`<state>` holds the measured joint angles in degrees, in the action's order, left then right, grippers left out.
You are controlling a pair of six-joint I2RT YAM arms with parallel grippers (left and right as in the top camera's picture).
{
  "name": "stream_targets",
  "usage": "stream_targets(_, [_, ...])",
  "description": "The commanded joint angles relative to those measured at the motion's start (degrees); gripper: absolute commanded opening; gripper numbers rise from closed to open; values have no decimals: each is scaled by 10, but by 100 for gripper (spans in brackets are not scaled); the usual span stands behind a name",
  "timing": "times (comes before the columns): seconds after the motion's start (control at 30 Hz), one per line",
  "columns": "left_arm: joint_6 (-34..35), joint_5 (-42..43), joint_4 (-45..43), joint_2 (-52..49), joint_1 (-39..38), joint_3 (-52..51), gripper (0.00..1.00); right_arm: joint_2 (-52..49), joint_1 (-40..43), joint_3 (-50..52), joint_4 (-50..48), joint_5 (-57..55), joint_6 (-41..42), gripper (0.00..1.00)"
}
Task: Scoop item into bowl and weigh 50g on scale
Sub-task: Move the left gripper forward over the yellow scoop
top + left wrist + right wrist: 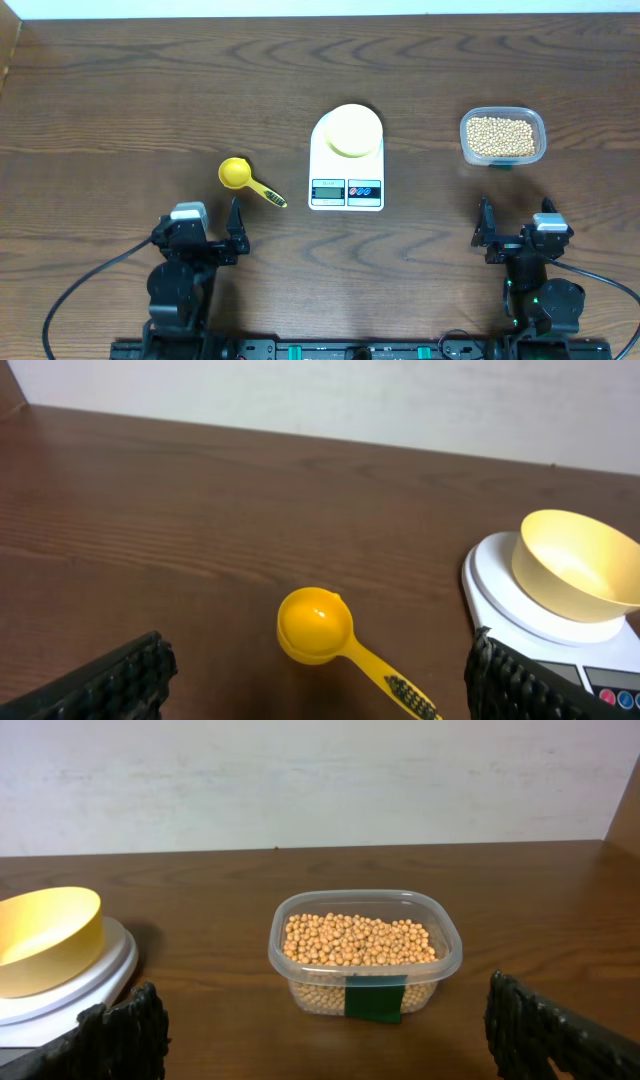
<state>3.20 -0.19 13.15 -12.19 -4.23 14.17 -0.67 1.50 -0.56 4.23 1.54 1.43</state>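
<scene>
Reaching first for scoop (245,180) left of scale (346,172), handle (268,194) not yet gripped; both left gripper (315,682) and right gripper (325,1032) wide apart, empty. Bowl (352,131) atop scale, beans (502,137) in tub (455,948) right of scale.

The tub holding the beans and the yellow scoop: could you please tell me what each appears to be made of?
The tub looks like clear, thin plastic: the beans show through its glossy wall. The scoop seems moulded plastic, bright yellow and glossy, with a highlight in its cup.

left arm (178,285) and right arm (540,298) are black, with pale grey wrist blocks (188,213), looping black cables (100,268), ribbed finger pads (125,678).
</scene>
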Motion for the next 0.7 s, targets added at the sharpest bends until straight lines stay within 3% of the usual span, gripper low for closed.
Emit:
stream_targets(0.0, [5,-3,3,-47,0,43,95,3,3,2,0,1,2,99])
stream_targets(0.67, [51,38,156,-225,0,231,95,3,3,2,0,1,2,99])
